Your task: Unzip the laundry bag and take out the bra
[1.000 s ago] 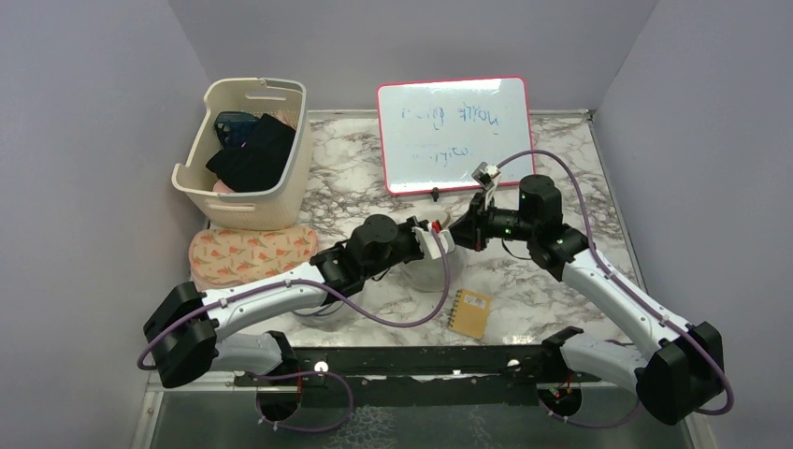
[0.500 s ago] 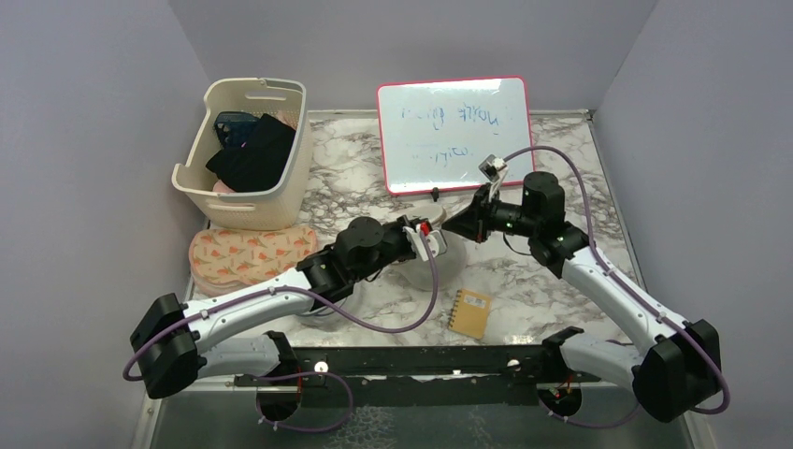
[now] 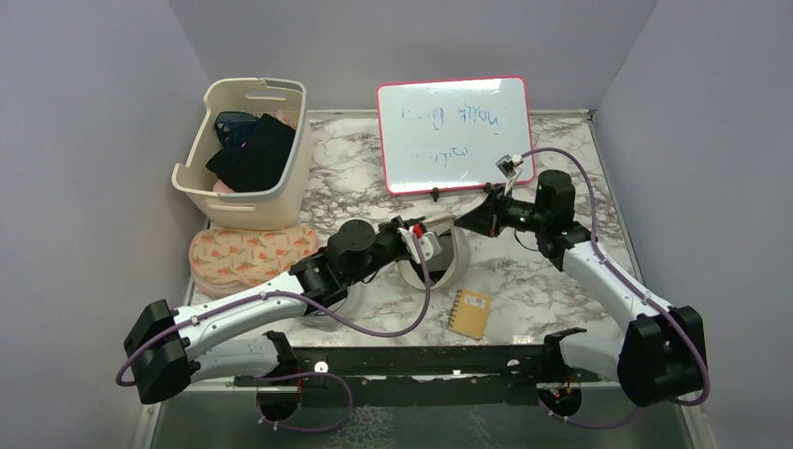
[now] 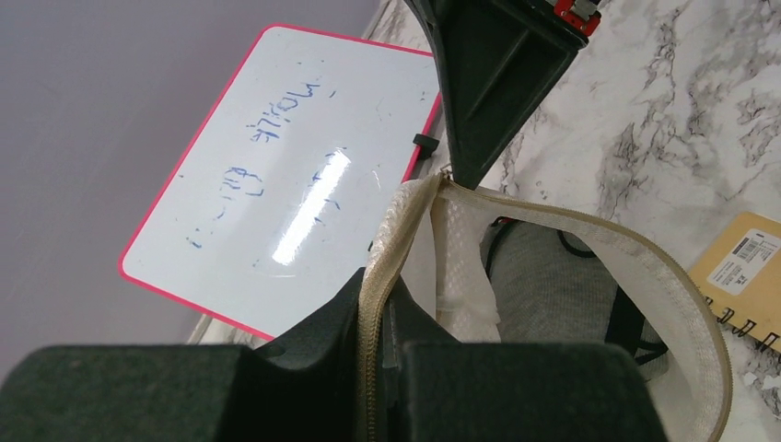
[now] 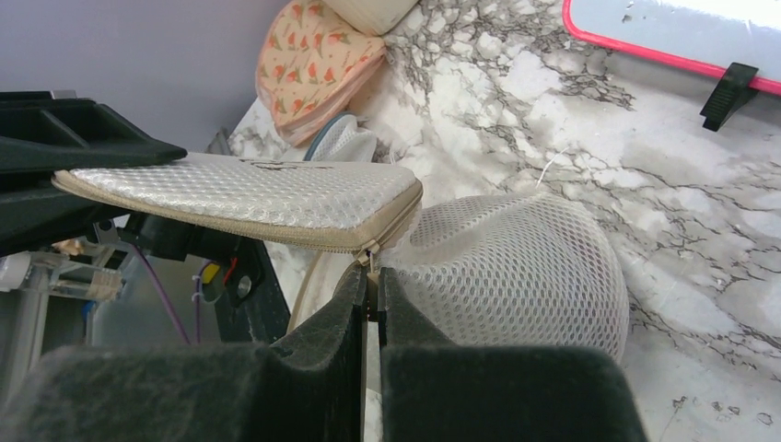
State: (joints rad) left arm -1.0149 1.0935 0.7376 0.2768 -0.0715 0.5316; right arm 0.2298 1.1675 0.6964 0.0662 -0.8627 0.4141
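Top view: the laundry bag (image 3: 447, 269) sits mid-table between both arms. Left wrist view: the left gripper (image 4: 376, 313) pinches its zipped rim and may slip off. Right wrist view: the right gripper (image 5: 371, 281) is clamped on the zipper pull (image 5: 369, 256); a crooked tug could jam it.

The marble table (image 3: 552, 281) under my arms carries a cream basket (image 3: 245, 187) at upper left, a floral pad (image 3: 243, 254) just below it, a red-framed whiteboard (image 3: 455, 131) at top centre — and mid-frame the laundry bag (image 3: 455, 262), with a tan notebook (image 3: 469, 311) lower right of it.
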